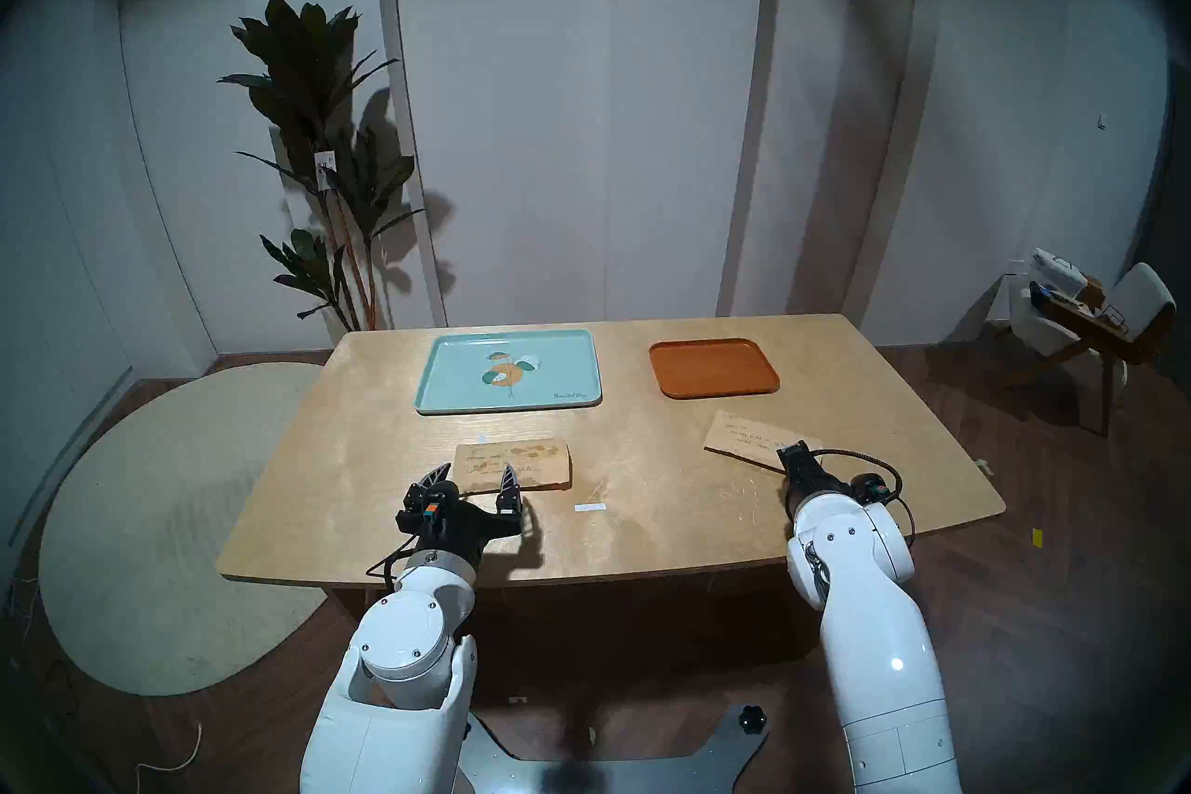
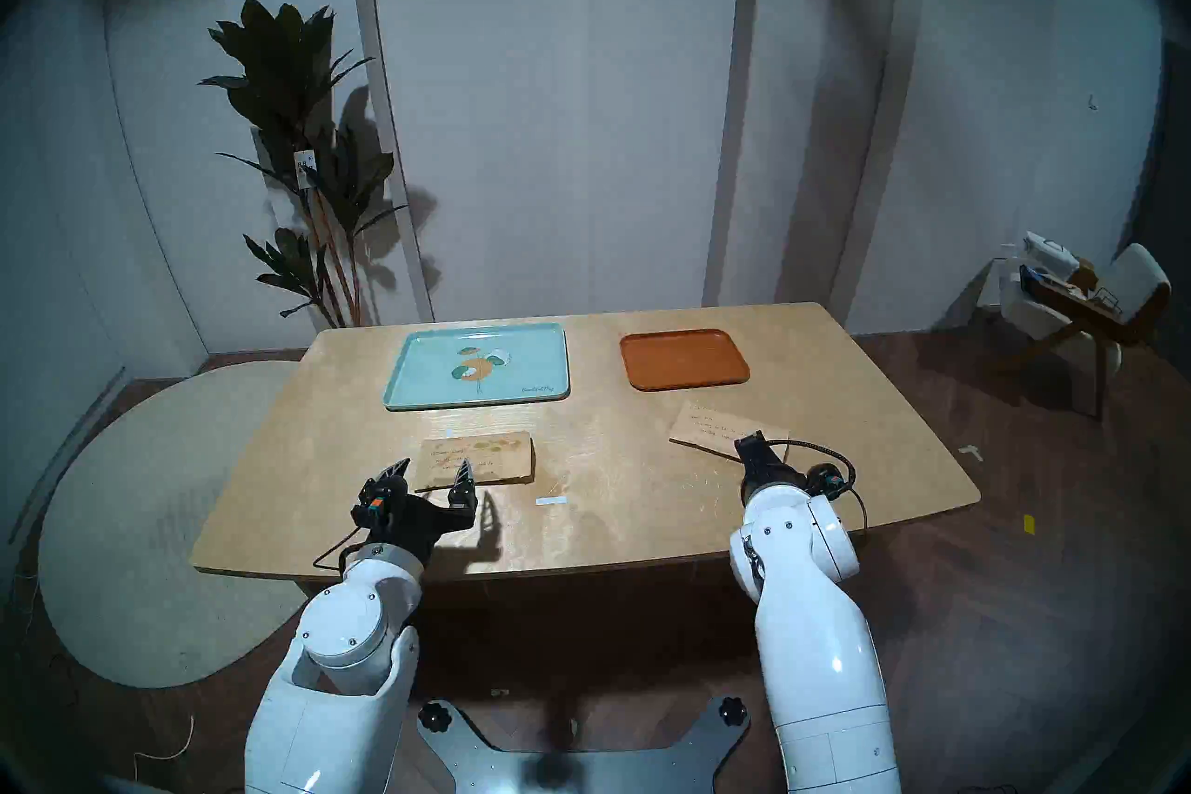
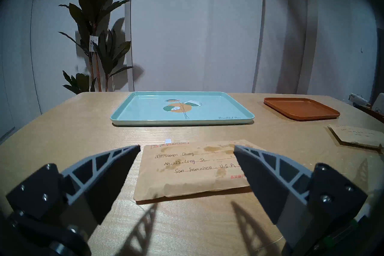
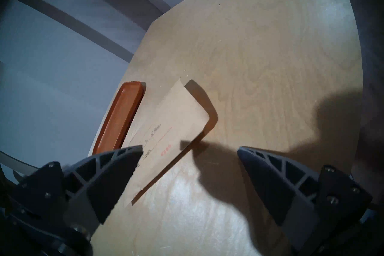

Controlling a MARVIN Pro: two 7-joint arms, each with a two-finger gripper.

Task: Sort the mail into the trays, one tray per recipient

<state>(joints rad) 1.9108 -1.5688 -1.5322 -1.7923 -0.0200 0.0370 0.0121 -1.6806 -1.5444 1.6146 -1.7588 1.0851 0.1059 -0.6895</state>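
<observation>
Two robot arms reach over a pale wooden table (image 1: 361, 451) where the mail lies unsorted. The left gripper (image 1: 475, 477) hovers low above the table with its jaws spread wide and nothing between them; just ahead of its fingertips lies the stained kraft envelope (image 1: 515, 463), flat on the wood, brown blotches along its far edge and a handwritten address reading "Mr. Steven Chung ... San Francisco, U.S.A." facing up. Straight beyond that envelope from this gripper sits the mint-teal tray (image 1: 451, 380) with its leaf-and-orange-circle print, holding nothing. A small white paper strip (image 1: 591, 508) lies on the table just to the gripper's right. The right gripper (image 4: 190, 150), tilted downward, is likewise wide open and holding nothing; the plain kraft envelope (image 4: 176, 120) lies beneath and ahead of its left finger (image 4: 112, 168), one corner lifted slightly off the wood and casting a dark shadow. Farther ahead and to that gripper's left rests the smaller orange-brown tray (image 1: 712, 367), also bare. Both envelopes lie on the table, outside the trays.
</observation>
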